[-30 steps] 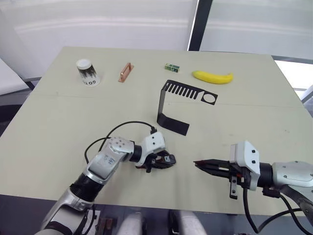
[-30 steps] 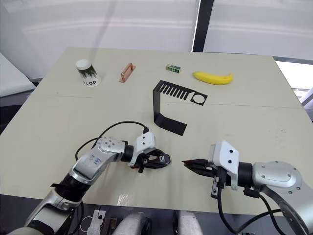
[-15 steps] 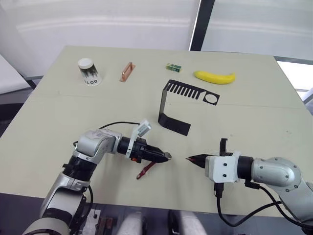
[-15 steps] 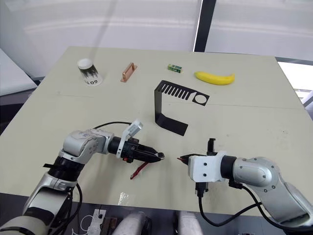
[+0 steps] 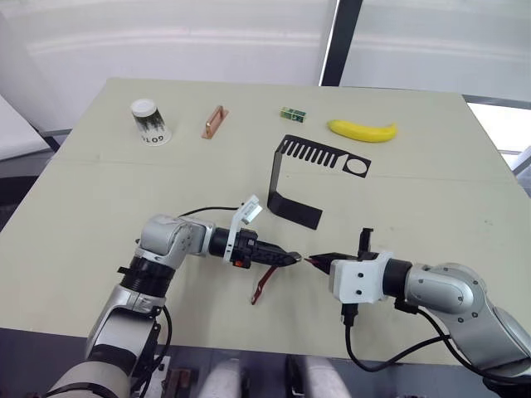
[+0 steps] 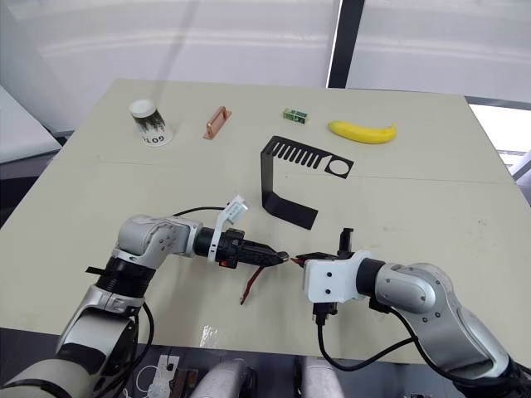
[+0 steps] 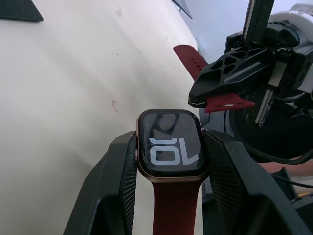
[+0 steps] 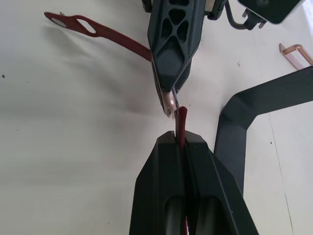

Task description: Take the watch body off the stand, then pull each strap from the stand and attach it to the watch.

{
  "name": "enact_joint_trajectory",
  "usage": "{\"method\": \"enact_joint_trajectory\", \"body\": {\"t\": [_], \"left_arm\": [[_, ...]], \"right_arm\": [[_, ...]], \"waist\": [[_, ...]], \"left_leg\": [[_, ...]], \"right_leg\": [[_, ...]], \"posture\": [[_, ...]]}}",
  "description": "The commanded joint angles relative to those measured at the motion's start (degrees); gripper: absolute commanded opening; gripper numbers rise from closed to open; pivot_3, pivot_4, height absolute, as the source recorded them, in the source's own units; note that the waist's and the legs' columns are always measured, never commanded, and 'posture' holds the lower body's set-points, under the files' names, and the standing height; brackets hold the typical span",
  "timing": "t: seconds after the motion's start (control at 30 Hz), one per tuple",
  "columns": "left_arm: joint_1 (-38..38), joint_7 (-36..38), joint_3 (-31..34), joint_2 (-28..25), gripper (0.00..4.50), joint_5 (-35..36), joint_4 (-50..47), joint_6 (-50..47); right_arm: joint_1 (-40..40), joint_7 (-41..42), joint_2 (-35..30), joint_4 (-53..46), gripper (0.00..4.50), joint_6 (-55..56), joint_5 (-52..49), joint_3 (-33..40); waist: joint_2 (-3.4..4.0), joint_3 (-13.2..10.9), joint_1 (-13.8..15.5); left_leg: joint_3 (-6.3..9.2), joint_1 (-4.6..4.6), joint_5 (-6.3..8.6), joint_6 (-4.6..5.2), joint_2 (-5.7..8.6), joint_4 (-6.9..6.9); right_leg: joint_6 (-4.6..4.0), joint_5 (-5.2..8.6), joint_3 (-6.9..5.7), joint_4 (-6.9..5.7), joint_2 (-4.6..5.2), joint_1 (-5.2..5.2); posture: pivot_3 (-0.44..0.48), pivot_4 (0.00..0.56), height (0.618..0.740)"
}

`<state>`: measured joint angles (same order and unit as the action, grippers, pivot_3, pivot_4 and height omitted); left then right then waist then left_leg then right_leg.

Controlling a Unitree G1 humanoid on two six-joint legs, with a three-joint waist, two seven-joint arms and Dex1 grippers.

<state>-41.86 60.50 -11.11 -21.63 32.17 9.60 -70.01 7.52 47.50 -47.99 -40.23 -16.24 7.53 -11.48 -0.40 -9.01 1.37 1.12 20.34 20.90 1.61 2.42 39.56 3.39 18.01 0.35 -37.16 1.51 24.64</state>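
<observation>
Second-strap attachment in hand; stand [image 5: 309,178] already bare, both comb slots and round hole vacant, sitting well behind the two grippers.

Left gripper [image 7: 168,159] clamped on the watch body [image 7: 170,147], one finger on each side of the case, screen facing the wrist camera; first dark red strap [image 5: 264,283] already fitted to the case end nearest the left wrist, free length hanging down toward the table [image 5: 99,215] in front of the stand.

Right gripper [image 8: 181,142] pinched shut on the second strap [image 8: 181,120], only a short stub of red showing past the fingertips; stub tip just beside the free edge of the watch body, apparently not yet seated; touching or a hair apart, cannot tell.

In the head views, grippers nose to nose in front of the stand's foot, slightly to its right, above the table.

Next move, judged: line up strap lug with the slot on the open end of the case, then slide sideways along the slot rather than push straight in; needs fine roll alignment between the two wrists, left holding rigid; short stub leaves little slack, so risk of strap buckling or slipping in the pinch.

Paper cup [image 5: 148,122], copper bar [image 5: 213,121], small green box [image 5: 290,113] and banana [image 5: 361,129] all beyond the stand, out of play.
</observation>
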Motion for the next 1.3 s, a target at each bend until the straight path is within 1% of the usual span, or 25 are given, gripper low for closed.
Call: {"method": "enact_joint_trajectory", "body": {"t": [0.03,0.43,0.8,1.3], "left_arm": [[-1.1,0.0,1.2,0.1,1.60,1.6,-0.4,0.0],[-1.5,0.1,1.9,-0.4,1.60,2.6,-0.3,-0.4],[-1.9,-1.1,3.2,0.3,1.60,3.4,0.6,-1.4],[-1.1,-1.2,2.6,0.2,1.60,3.7,-0.9,-1.1]], "right_arm": [[0.4,-0.3,0.5,-1.0,0.00,0.5,1.0,-0.1],[0.2,0.0,0.1,-0.4,0.00,1.3,1.5,0.8],[0.0,-0.5,0.4,-0.3,0.00,1.4,1.8,1.7],[0.0,-0.1,0.5,-0.5,0.00,0.9,1.6,2.0]], "waist": [[0.00,0.0,0.0],[0.00,0.0,0.0],[0.00,0.0,0.0],[0.00,0.0,0.0]], "left_leg": [[0.00,0.00,0.00,0.00,0.00,0.00],[0.00,0.00,0.01,-0.02,0.00,0.06],[0.00,0.00,0.02,-0.02,0.01,0.08],[0.00,0.00,0.02,-0.03,0.01,0.10]], "right_leg": [[0.00,0.00,0.00,-0.01,0.00,0.00],[0.00,0.00,0.00,-0.26,0.00,0.02],[0.00,0.00,0.00,-0.26,0.00,0.02],[0.00,0.00,0.00,-0.26,0.00,0.02]], "posture": [[0.000,0.150,0.740],[0.000,0.150,0.740],[0.000,0.150,0.740],[0.000,0.150,0.740]]}}
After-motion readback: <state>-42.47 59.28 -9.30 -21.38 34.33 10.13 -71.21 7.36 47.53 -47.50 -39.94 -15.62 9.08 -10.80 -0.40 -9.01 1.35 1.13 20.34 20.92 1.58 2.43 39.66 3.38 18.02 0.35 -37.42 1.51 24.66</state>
